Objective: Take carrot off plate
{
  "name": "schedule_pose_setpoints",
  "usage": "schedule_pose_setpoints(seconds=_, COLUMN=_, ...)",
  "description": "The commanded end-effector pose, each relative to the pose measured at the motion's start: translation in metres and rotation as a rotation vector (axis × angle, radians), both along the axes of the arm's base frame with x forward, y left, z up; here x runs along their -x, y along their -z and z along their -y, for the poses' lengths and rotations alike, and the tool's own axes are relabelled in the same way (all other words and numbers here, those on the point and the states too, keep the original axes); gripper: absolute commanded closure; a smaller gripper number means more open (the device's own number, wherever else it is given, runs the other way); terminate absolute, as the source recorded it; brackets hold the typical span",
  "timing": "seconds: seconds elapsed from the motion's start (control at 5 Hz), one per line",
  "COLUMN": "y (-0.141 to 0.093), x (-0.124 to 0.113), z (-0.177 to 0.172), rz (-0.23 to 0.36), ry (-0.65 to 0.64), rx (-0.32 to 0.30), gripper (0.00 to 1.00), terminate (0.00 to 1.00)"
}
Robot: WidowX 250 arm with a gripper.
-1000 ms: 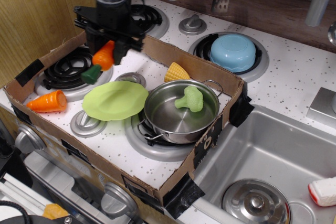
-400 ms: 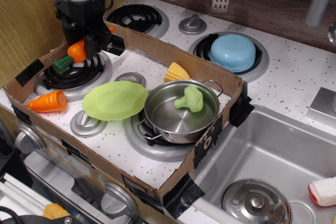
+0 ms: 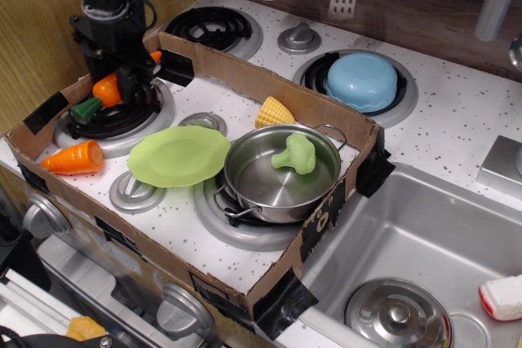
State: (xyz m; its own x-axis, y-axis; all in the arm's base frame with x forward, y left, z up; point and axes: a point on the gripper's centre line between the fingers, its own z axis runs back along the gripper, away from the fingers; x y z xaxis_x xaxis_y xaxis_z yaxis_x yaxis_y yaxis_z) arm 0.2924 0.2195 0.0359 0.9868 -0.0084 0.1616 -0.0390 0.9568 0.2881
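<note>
My gripper is shut on the carrot, a slim orange toy with a dark green stem cap. It holds the carrot tilted, cap down and to the left, just over the black front-left burner. The fingers hide the carrot's middle; its orange tip shows behind them. The lime-green plate lies bare to the right of that burner, with nothing on it.
A stubby orange carrot piece lies at the front left. A steel pot holding green broccoli touches the plate's right side. A corn piece lies behind it. A cardboard wall rings the area. A blue bowl sits back right.
My gripper has carried the carrot leftward and lower, from above the plate's far edge to just over the front-left burner. The plate, pot and other items have not moved.
</note>
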Motion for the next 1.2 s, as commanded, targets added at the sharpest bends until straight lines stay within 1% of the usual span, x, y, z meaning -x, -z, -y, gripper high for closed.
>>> schedule_pose_setpoints(seconds=0.0, y=-0.014, x=-0.013, z=-0.007, rz=0.052, ry=-0.006, rx=-0.029, gripper=0.0, terminate=0.0)
schedule_pose_setpoints(seconds=0.2, y=-0.03, x=-0.019, z=0.006, rz=0.061, ry=0.008, rx=-0.072, gripper=0.0, terminate=0.0)
schedule_pose_setpoints(seconds=0.4, y=-0.052, x=-0.022, z=0.016, rz=0.083, ry=0.029, rx=-0.15, gripper=0.0, terminate=0.0)
schedule_pose_setpoints(seconds=0.6, y=-0.074, x=-0.021, z=0.032, rz=0.132, ry=0.059, rx=-0.263, gripper=0.0, terminate=0.0)
schedule_pose_setpoints(seconds=0.8, y=-0.086, x=-0.021, z=0.048, rz=0.102, ry=0.042, rx=-0.253, gripper=0.0, terminate=0.0)
schedule_pose_setpoints(seconds=1.0, y=-0.083, x=-0.025, z=0.081, rz=0.005, ry=-0.089, rx=-0.041, gripper=0.0, terminate=0.0)
